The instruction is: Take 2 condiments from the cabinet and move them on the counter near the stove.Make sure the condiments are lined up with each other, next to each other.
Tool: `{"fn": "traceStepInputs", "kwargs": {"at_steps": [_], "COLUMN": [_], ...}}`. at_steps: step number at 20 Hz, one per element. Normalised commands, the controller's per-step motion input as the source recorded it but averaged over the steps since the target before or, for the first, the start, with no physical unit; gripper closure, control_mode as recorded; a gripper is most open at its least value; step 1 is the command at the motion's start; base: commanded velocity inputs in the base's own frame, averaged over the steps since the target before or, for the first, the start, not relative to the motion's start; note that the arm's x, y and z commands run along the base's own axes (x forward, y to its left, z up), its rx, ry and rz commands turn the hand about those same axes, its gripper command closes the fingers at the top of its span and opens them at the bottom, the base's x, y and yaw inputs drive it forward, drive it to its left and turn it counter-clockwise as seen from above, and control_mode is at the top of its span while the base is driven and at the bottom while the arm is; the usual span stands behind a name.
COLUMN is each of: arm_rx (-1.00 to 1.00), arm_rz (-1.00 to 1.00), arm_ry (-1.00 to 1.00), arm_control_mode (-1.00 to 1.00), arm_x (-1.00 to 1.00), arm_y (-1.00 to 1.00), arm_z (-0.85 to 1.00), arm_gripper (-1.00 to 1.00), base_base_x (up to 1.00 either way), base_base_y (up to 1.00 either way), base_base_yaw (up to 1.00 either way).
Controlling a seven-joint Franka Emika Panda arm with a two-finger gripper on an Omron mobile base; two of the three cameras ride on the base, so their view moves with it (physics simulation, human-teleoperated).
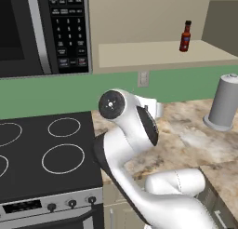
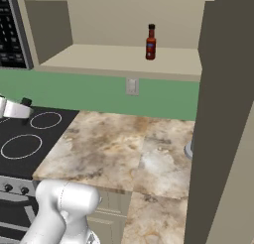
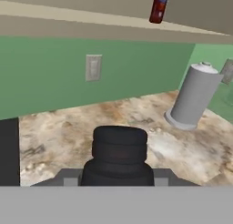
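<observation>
A short black shaker (image 3: 119,157) is seen pinched between the jaws of the gripper (image 3: 119,176), the fingers being pressed against its sides high above the counter (image 2: 106,144). In the hand view the shaker fills the near centre, with the mottled stone surface spread beyond it and the dark edge of the stove (image 1: 46,153) at the left. The second condiment, a slim red-brown sauce bottle (image 1: 185,36), is seen upright on the pale shelf of the cabinet (image 1: 153,53), far and to the right, well apart from the gripper. A wall socket (image 3: 93,67) is set in the green wall below the shelf; a tall grey cylinder (image 1: 224,102) stands at the far right of the counter, and a microwave (image 1: 44,30) hangs above the stove.

The step in hand is judged to be the placing of the first condiment near the stove. The shaker's base is not yet touching the counter. Next, the shaker is to be set upright and released, and the bottle then fetched and set just beside it, in line.
</observation>
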Motion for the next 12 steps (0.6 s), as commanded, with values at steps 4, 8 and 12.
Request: {"fn": "traceStepInputs", "kwargs": {"at_steps": [4,8,12], "arm_rx": [-0.08,-0.08,-0.03], "arm_rz": [-0.01,0.00,0.00], "arm_ry": [-0.09,-0.01,0.07], "arm_control_mode": [-1.00,-1.00,-1.00], "arm_x": [0.18,0.36,0.28], "arm_y": [0.01,0.00,0.06], "arm_z": [-0.85,-0.58,-0.30], "arm_gripper": [1.00,1.00,1.00], "base_base_x": [0.00,0.00,0.00], "base_base_y": [0.00,0.00,0.00], "base_base_yaw": [0.00,0.00,0.00]}}
